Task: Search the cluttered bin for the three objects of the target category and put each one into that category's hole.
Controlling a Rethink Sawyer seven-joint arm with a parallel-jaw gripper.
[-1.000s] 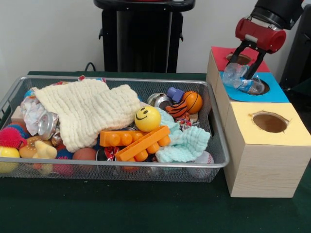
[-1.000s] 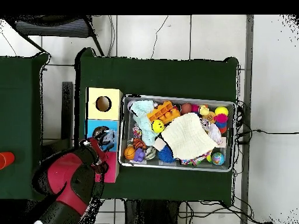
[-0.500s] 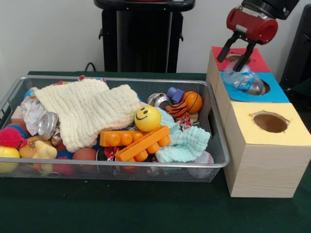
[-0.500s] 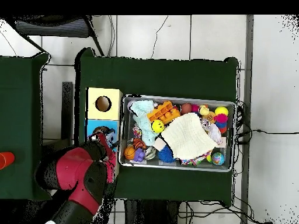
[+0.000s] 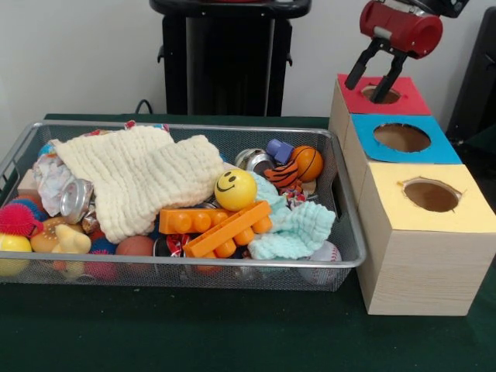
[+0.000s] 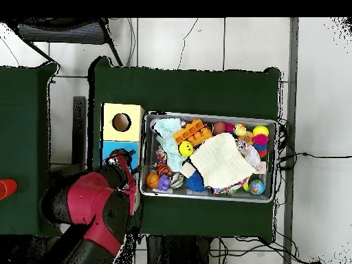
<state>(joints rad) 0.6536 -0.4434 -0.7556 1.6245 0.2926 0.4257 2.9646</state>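
My gripper (image 5: 370, 87) hangs open and empty at the top right, above the red-topped hole (image 5: 382, 94). Just in front of it, the round hole (image 5: 401, 137) in the light-blue top of the wooden box is dark, with nothing on it. No see-through plastic piece shows plainly anywhere. The wire-mesh bin (image 5: 194, 125) stands to the left of the boxes, full of toys and cloths. In the overhead view my red arm (image 6: 93, 206) covers part of the light-blue top (image 6: 110, 148), next to the bin (image 6: 210, 115).
A yellow-topped hole (image 5: 431, 195) sits nearest the camera. In the bin lie a cream cloth (image 5: 139, 174), a yellow smiley ball (image 5: 235, 189), orange bricks (image 5: 225, 229), a silver can (image 5: 75, 200), a mint cloth (image 5: 298, 229) and a small basketball (image 5: 308, 163).
The gripper let go of the see-through plastic piece on the light-blue hole, then rose and drew back. The piece has dropped out of sight into the hole.
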